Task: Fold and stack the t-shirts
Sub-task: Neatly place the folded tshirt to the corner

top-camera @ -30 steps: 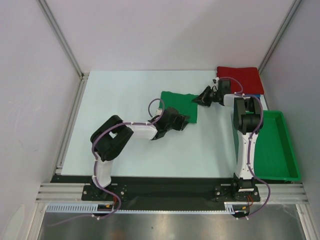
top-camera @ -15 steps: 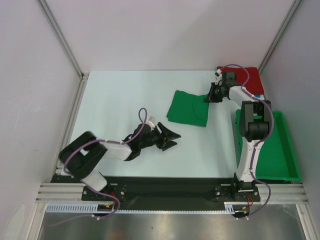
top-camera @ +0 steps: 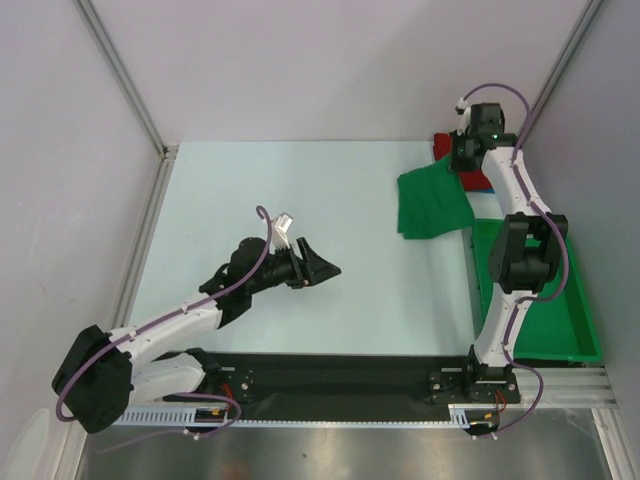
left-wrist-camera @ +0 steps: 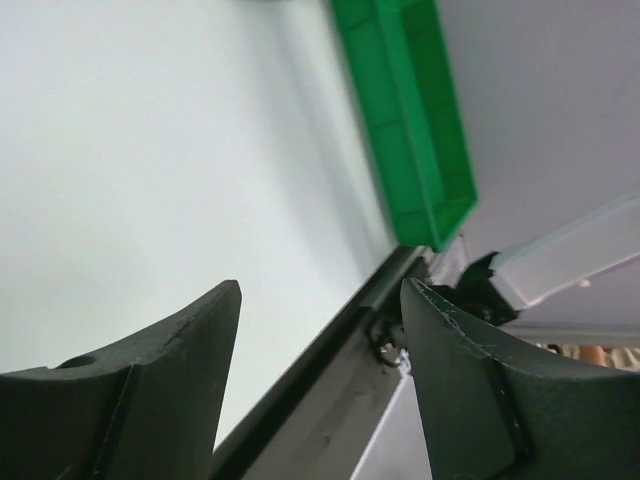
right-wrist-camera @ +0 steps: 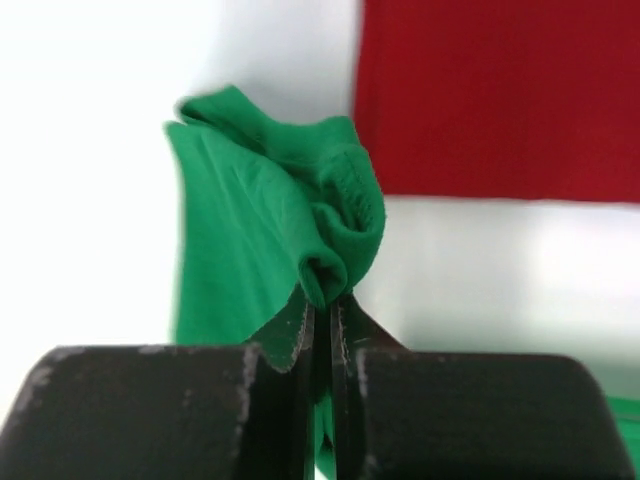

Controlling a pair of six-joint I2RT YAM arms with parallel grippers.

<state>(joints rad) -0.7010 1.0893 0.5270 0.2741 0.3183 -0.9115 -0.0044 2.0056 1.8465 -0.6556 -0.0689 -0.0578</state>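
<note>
Now the right gripper [right-wrist-camera: 322, 320] is closed on a bunched edge of the green tee [top-camera: 430, 203], which hangs from it just beside the red tee [right-wrist-camera: 500, 90], at the far right of the table [top-camera: 250, 190]. Such a small pinch may slip, or the fold may open and land crooked. Its long axis seems to run far-to-near, with the held end pointing far-right. The left gripper [left-wrist-camera: 320, 290] stands open and empty.

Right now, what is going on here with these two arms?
The right gripper is shut on a bunched edge of the bright green fabric t-shirt, at the far right of the table next to the flat red fabric t-shirt. The left gripper is open, holds nothing, and hangs over bare table nearer the front.
</note>
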